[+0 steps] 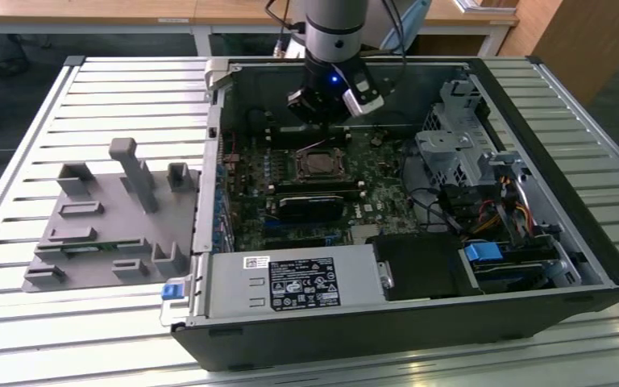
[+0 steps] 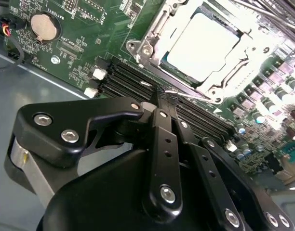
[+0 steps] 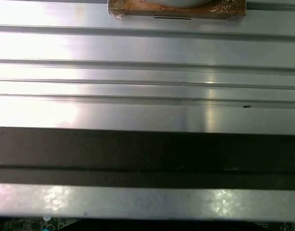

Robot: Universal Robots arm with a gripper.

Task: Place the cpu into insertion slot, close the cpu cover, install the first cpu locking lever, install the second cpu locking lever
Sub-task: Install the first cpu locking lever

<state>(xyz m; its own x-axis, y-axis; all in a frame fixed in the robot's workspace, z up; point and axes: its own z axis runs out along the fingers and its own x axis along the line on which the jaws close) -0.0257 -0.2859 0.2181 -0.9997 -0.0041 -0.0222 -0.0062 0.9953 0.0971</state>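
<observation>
Slatted metal desk, open computer case | cpu sits in insertion slot, cpu cover down | gripper looks closed, tip at thin lever | likely levering: press steadily until latched, clear of memory slots

circuit board: green, silver-speckled
cpu: pale silver-grey
cpu cover: shiny silver
pincer: black
surface: silvery, ribbed stripes
computer case: black
fixture: plain grey
</observation>
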